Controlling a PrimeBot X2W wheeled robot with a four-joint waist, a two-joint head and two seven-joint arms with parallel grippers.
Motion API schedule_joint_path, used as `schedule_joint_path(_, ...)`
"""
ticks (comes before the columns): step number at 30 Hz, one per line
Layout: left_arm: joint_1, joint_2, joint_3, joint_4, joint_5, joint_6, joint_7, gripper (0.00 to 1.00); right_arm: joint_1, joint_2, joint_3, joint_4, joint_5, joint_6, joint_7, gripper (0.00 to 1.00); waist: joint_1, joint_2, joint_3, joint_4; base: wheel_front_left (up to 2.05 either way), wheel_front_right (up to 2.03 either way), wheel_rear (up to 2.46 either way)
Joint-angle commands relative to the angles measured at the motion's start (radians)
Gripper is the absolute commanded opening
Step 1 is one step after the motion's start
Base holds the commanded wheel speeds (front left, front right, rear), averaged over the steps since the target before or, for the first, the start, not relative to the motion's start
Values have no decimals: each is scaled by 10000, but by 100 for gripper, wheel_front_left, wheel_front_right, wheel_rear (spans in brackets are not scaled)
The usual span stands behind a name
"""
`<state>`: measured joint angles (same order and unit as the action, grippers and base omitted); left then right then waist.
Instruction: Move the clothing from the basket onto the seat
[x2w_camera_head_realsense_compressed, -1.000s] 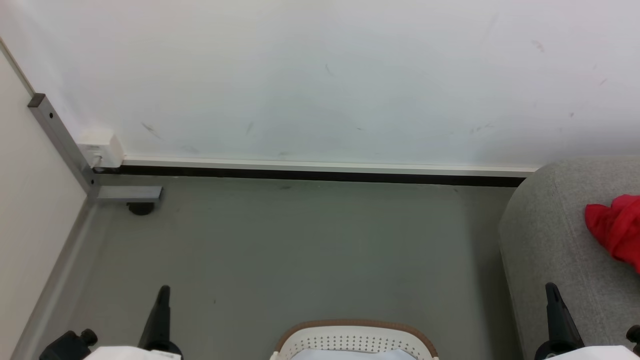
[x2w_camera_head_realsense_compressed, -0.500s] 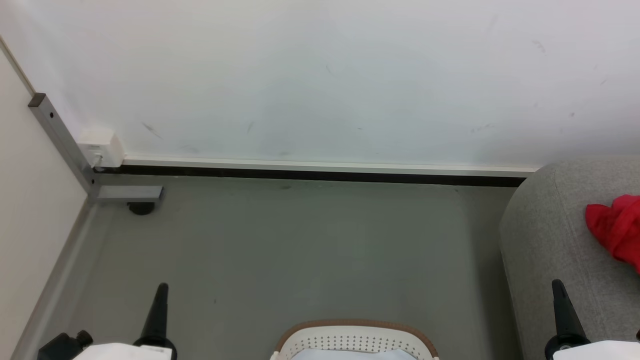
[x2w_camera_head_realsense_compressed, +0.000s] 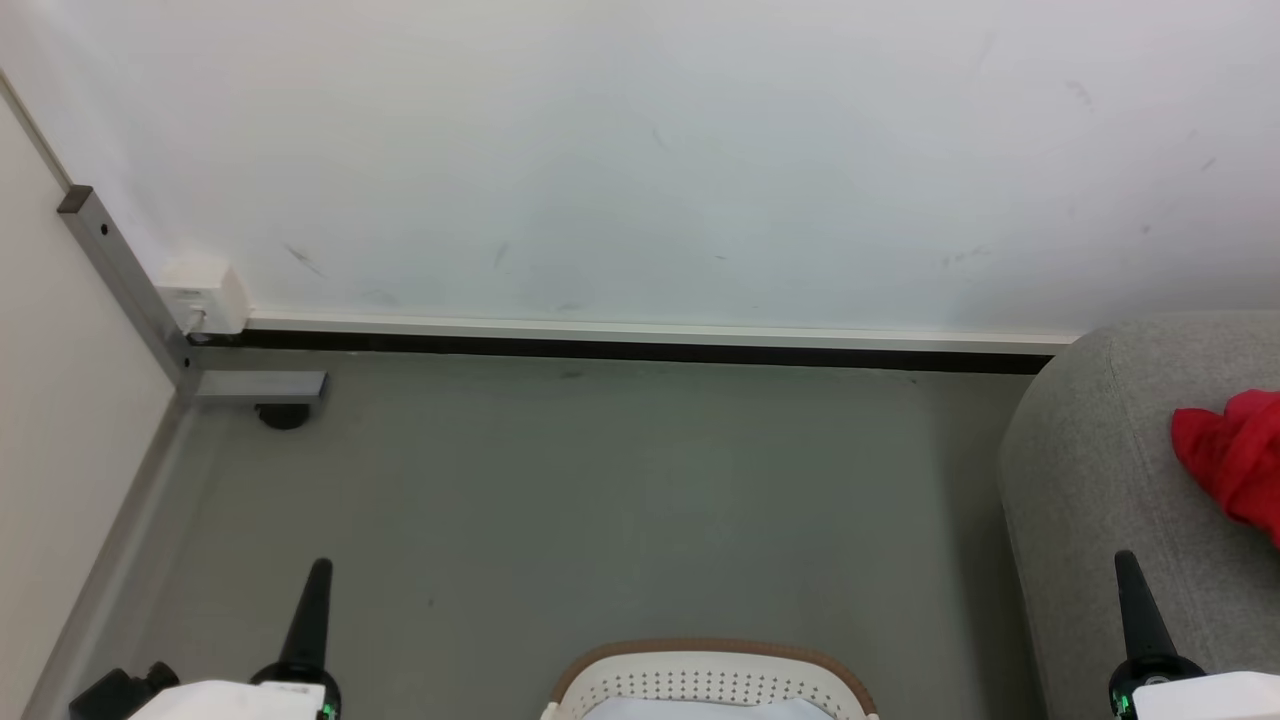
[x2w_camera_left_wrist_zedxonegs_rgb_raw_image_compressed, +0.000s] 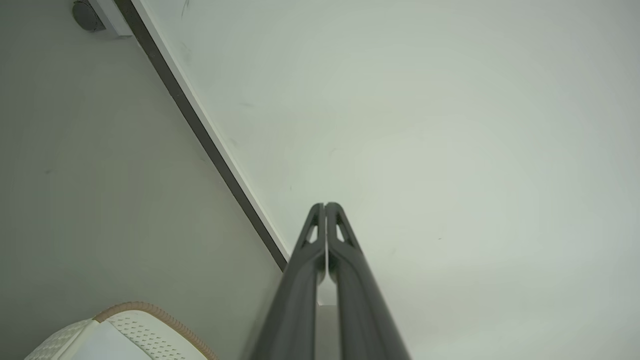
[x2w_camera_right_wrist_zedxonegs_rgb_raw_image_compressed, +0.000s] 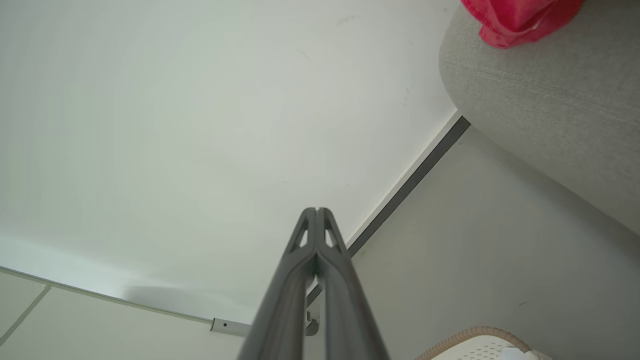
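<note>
Red clothing (x2w_camera_head_realsense_compressed: 1235, 463) lies on the grey seat (x2w_camera_head_realsense_compressed: 1100, 470) at the right edge of the head view; the right wrist view has the clothing (x2w_camera_right_wrist_zedxonegs_rgb_raw_image_compressed: 520, 17) at its top right on the seat (x2w_camera_right_wrist_zedxonegs_rgb_raw_image_compressed: 550, 105). The cream basket (x2w_camera_head_realsense_compressed: 708, 678) with a brown rim sits at the bottom centre, its inside mostly cut off by the frame; the basket's rim (x2w_camera_left_wrist_zedxonegs_rgb_raw_image_compressed: 150, 320) is at that view's lower left, and its rim (x2w_camera_right_wrist_zedxonegs_rgb_raw_image_compressed: 475, 336) at that view's bottom right. My left gripper (x2w_camera_head_realsense_compressed: 320, 568) is shut and empty left of the basket; its tips (x2w_camera_left_wrist_zedxonegs_rgb_raw_image_compressed: 325, 205) meet. My right gripper (x2w_camera_head_realsense_compressed: 1125, 560) is shut and empty before the seat's arm; its tips (x2w_camera_right_wrist_zedxonegs_rgb_raw_image_compressed: 316, 210) touch.
A white wall with a dark baseboard (x2w_camera_head_realsense_compressed: 640, 350) runs across the back. A metal frame leg with a foot (x2w_camera_head_realsense_compressed: 262, 392) and a white box (x2w_camera_head_realsense_compressed: 203, 297) stand in the far left corner. Grey floor (x2w_camera_head_realsense_compressed: 600, 500) lies between basket and wall.
Both grippers have shifted slightly: the left tip a little up and left, the right tip up and to the right. Clothing, basket and seat are unchanged.
</note>
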<state>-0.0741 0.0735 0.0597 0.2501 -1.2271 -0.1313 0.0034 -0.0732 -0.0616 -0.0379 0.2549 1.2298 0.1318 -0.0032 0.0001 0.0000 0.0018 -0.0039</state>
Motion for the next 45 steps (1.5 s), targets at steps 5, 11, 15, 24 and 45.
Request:
schedule_joint_path(5,-210,-22,135,-85,-692,5,209,0,-198,-21,-136,-117,666,-12,172,0,-1,0,1,5,0,0,0)
schedule_joint_path(11,-237,-56,201,-82,-1170,6,342,0,-234,-11,-217,-121,1169,-13,306,0,-1,0,3,9,0,0,0)
schedule_joint_path(15,-259,-75,240,-78,-1518,6,432,0,-262,-5,-271,-124,1471,-14,404,0,-1,0,4,12,0,0,0)
schedule_joint_path(24,-298,-117,324,-74,-2107,7,618,0,-309,5,-375,-127,2081,-15,580,0,-1,0,5,18,0,0,0)
schedule_joint_path(45,-373,-198,521,-61,-3469,10,1020,0,-365,36,-622,-128,3504,-19,1014,0,-1,0,10,34,0,0,0)
